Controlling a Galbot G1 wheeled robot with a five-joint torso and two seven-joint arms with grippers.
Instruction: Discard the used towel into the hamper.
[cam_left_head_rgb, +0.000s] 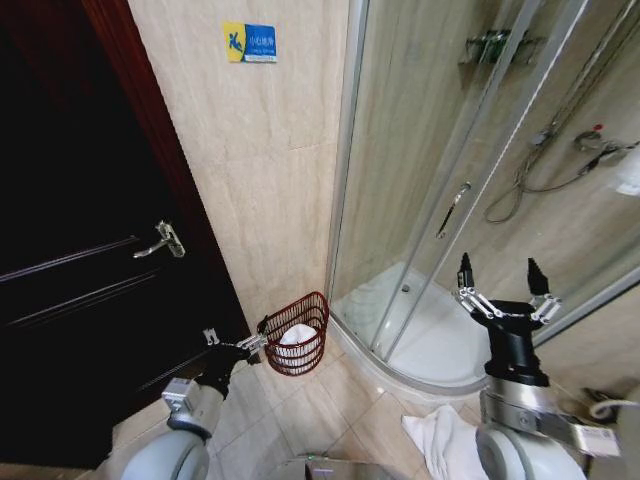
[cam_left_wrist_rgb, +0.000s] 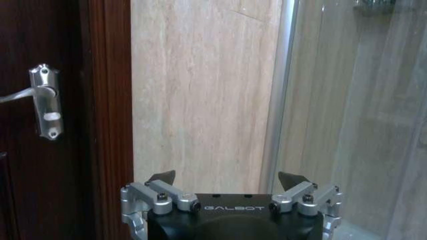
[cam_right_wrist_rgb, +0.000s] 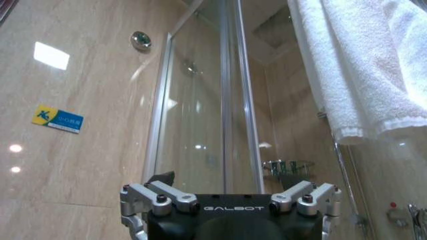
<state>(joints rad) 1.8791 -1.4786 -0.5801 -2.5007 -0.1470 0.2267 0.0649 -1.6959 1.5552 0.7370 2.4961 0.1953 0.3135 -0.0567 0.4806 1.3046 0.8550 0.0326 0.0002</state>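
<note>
The hamper (cam_left_head_rgb: 298, 350), a small reddish-brown open-weave basket, stands on the floor against the tiled wall beside the shower. A white cloth (cam_left_head_rgb: 297, 334) lies inside it. A white towel (cam_left_head_rgb: 440, 442) lies crumpled on the floor tiles by my right arm's base. My left gripper (cam_left_head_rgb: 240, 338) hangs low just left of the hamper's rim, open and holding nothing (cam_left_wrist_rgb: 227, 177). My right gripper (cam_left_head_rgb: 499, 268) is raised in front of the shower glass, open and empty (cam_right_wrist_rgb: 227, 177). Another white towel (cam_right_wrist_rgb: 360, 65) hangs from a rail in the right wrist view.
A dark wooden door (cam_left_head_rgb: 70, 260) with a metal handle (cam_left_head_rgb: 163, 240) fills the left side. The curved glass shower enclosure (cam_left_head_rgb: 440, 200) with its white tray (cam_left_head_rgb: 430, 330) takes up the right. Open floor tiles (cam_left_head_rgb: 330, 400) lie in front of the hamper.
</note>
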